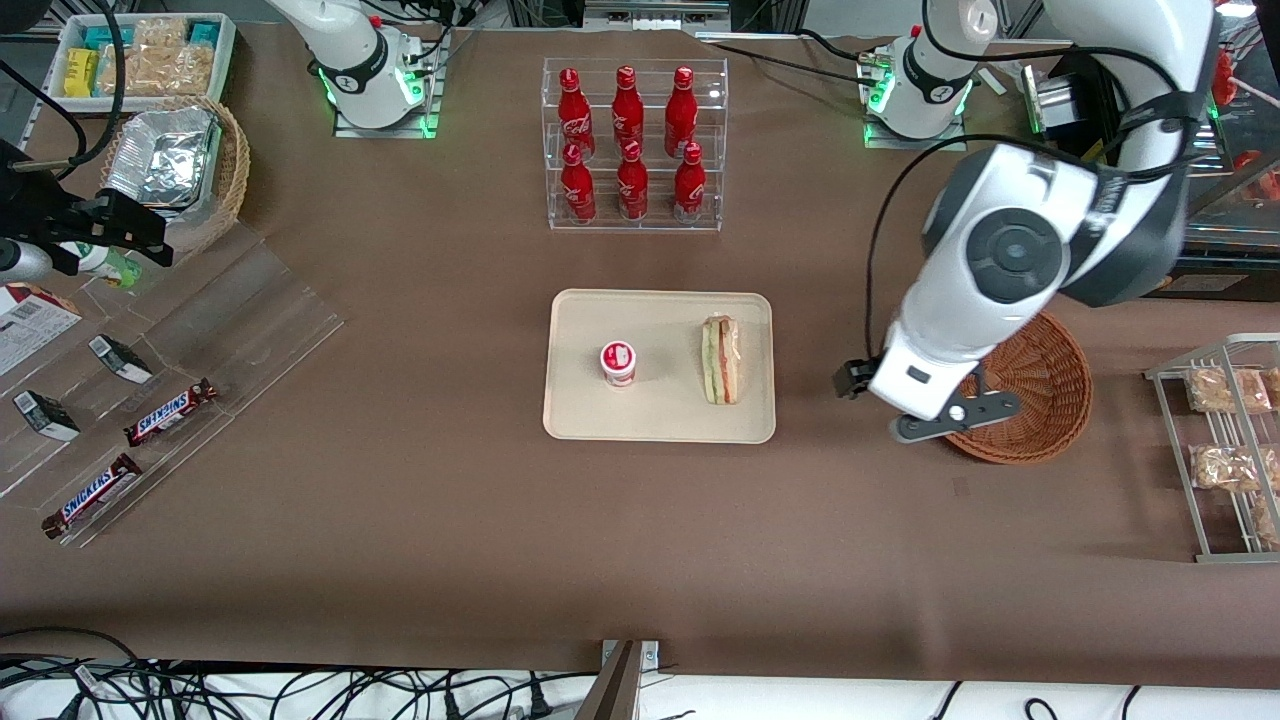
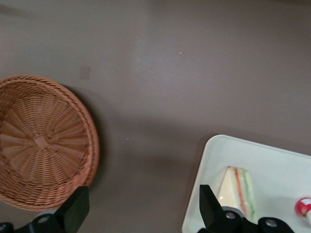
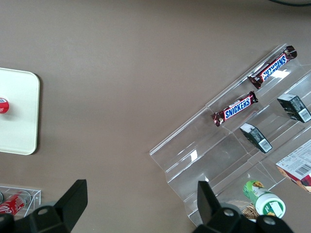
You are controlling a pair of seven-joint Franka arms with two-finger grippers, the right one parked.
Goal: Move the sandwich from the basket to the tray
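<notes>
The wrapped sandwich (image 1: 720,360) (image 2: 238,191) lies on the cream tray (image 1: 660,415) (image 2: 262,160), at the tray's end nearest the working arm. The reddish-brown wicker basket (image 1: 1045,395) (image 2: 43,141) stands empty toward the working arm's end of the table. My gripper (image 2: 143,213) hangs open over bare tabletop between basket and tray, with nothing between its fingers. In the front view the arm's wrist covers most of it and part of the basket's rim.
A small red-and-white cup (image 1: 618,363) (image 2: 303,206) stands on the tray beside the sandwich. An acrylic rack of red bottles (image 1: 633,145) stands farther from the camera. A wire rack of bagged snacks (image 1: 1225,450) sits by the basket. Snickers bars (image 1: 170,412) lie toward the parked arm's end.
</notes>
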